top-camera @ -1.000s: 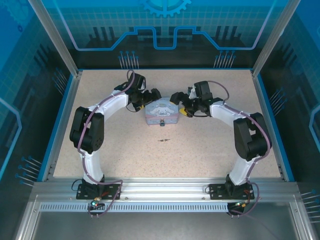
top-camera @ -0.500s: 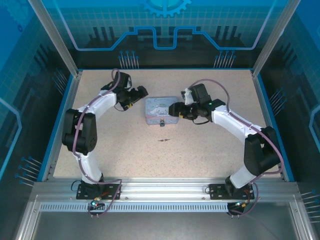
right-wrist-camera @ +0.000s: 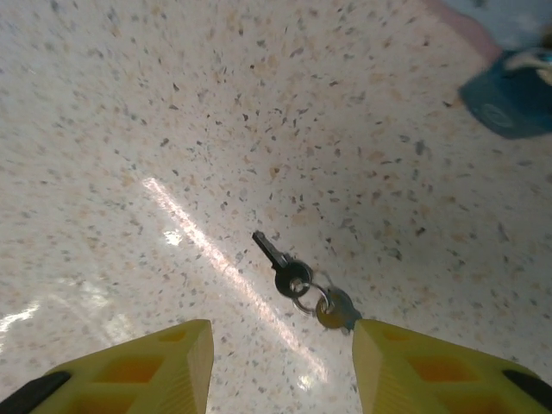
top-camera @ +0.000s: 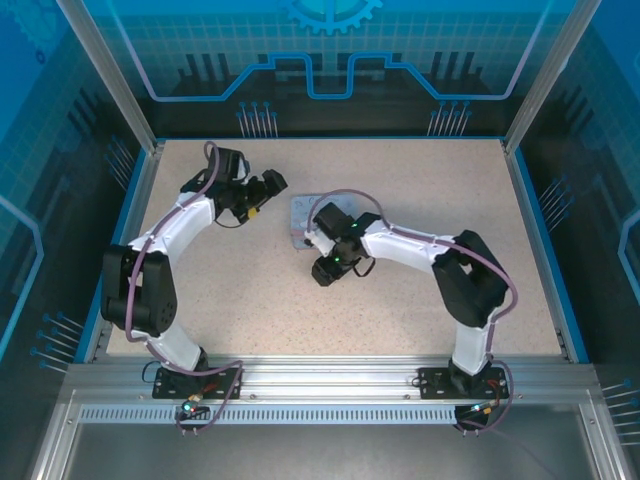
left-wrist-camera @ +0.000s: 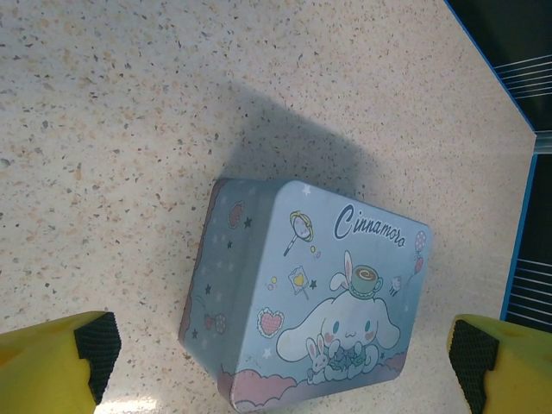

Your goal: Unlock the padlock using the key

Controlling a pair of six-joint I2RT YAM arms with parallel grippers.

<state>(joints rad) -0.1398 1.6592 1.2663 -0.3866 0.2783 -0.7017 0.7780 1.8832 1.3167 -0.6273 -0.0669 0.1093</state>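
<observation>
1. We open on the left gripper [top-camera: 270,183]: it hangs over the far left of the table [top-camera: 250,310], jaws spread wide and empty.
2. Its wrist view gives us the tin [left-wrist-camera: 310,293], lying flat with the lid up. The yellow fingers [left-wrist-camera: 52,366] sit one at each lower corner of the view, well clear of the tin.
3. Over to the right arm [top-camera: 400,240], which reaches in across the right side of the tin. The right gripper [top-camera: 325,272] is down low, just on the near side of the tin.
4. And here's the key [right-wrist-camera: 274,257]: a thin dark sliver flat on the table, joined by a small ring [right-wrist-camera: 306,297] to a second key [right-wrist-camera: 335,312].
5. We see the right gripper's yellow fingers on either side of that bunch, jaws partly apart and gripping nothing. Whether one finger touches the second key, we cannot tell.
6. The padlock [right-wrist-camera: 509,103] lies farther out than the key, blurred, right at the near edge of the tin and apart from the key.
</observation>
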